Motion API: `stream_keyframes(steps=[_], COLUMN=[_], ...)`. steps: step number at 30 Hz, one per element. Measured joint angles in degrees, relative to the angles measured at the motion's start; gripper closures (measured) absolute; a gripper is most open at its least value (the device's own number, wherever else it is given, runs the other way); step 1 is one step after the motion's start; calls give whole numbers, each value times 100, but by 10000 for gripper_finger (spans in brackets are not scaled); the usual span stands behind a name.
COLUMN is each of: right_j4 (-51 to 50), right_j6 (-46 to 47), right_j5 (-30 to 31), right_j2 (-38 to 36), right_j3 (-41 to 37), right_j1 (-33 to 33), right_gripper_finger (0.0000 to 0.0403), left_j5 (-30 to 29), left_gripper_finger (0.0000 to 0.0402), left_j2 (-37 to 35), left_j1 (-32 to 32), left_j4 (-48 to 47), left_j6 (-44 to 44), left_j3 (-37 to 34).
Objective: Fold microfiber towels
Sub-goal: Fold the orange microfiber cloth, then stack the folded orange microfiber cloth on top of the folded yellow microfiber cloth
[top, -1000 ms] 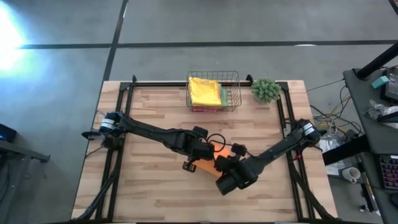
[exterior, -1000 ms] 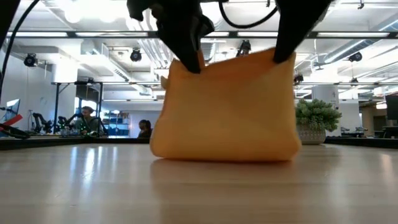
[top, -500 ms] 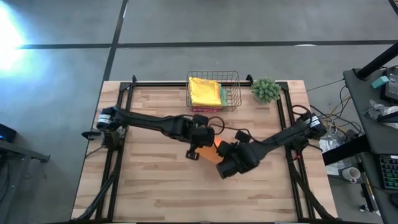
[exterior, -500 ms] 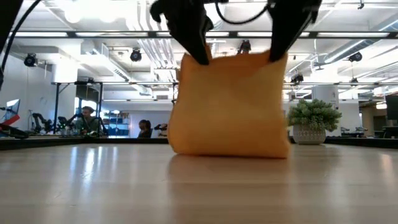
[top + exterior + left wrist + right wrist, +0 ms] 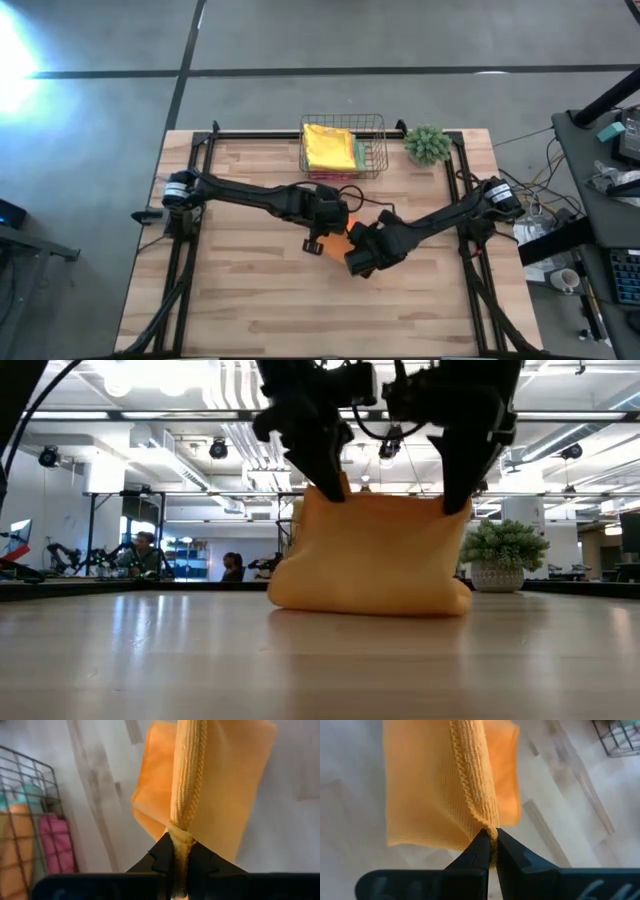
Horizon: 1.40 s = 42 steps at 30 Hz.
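Observation:
An orange microfiber towel (image 5: 370, 555) hangs between my two grippers above the middle of the table, its lower end (image 5: 365, 603) resting on the wood. My left gripper (image 5: 328, 482) is shut on its upper left corner and my right gripper (image 5: 455, 498) on its upper right corner. In the high view the towel (image 5: 338, 240) shows only as a sliver between the left gripper (image 5: 325, 235) and the right gripper (image 5: 360, 252). A yellow towel (image 5: 328, 146) lies on top in the copper wire basket (image 5: 378, 150), with sage green and pink cloth beside and under it. My left gripper pinches the towel's hemmed top edge at one corner (image 5: 181, 836) between its two fingers, from above, pointing down. Several layers seem bunched there. The towel hangs below the fingers, bottom on the table. My right gripper pinches the hemmed top edge at the other corner (image 5: 489, 826) between its two fingers, from above, pointing down. The cloth hangs below, the top edge sagging slightly between the two grippers.
The basket stands at the table's far edge, just beyond the grippers. A small green fuzzy plant (image 5: 427, 145) stands to its right. Bare wood (image 5: 250, 300) lies toward the near edge and both sides. People sit in the room far behind the table (image 5: 140, 555).
Both grippers have gone toward the table's far edge, toward the basket, staying shut on the towel's top corners. The towel has come with them; its lower part rests on the table farther back.

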Motion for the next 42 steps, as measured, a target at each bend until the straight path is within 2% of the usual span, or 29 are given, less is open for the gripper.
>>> stream_keyframes(steps=[5, 8, 14, 20, 24, 29, 33, 38, 42], right_j4=[26, 1, 1, -366, -432, -433, -399, -56, 310], right_j6=[111, 83, 56, 154, 89, 32, 53, 220, 709], right_j5=[-8, -38, -29, 40, 54, 46, 58, 52, 27], right_j2=[2, 2, 2, 5, -150, -578, -1047, -1462, -1628], right_j3=[-162, -185, -206, -283, -283, -289, -431, -853, -1211], right_j1=[-93, -105, -105, -198, -190, -151, 51, 428, 815], right_gripper_finger=[392, 389, 342, 294, 274, 261, 260, 270, 277], left_j5=[-15, -13, -109, -669, -950, -986, -716, -629, -333], left_gripper_finger=[385, 369, 303, 231, 202, 194, 194, 194, 194], left_j2=[48, 53, 108, 108, 102, -29, -355, -842, -1233], left_j1=[55, 56, 63, 74, 79, 75, 73, -32, -308], left_j4=[251, 359, 403, 432, 194, -365, -765, -498, 5], left_j6=[272, 562, 689, 676, 669, 323, -192, -575, -732], left_j3=[-115, -224, -273, -263, -191, -85, -388, -1222, -2026])
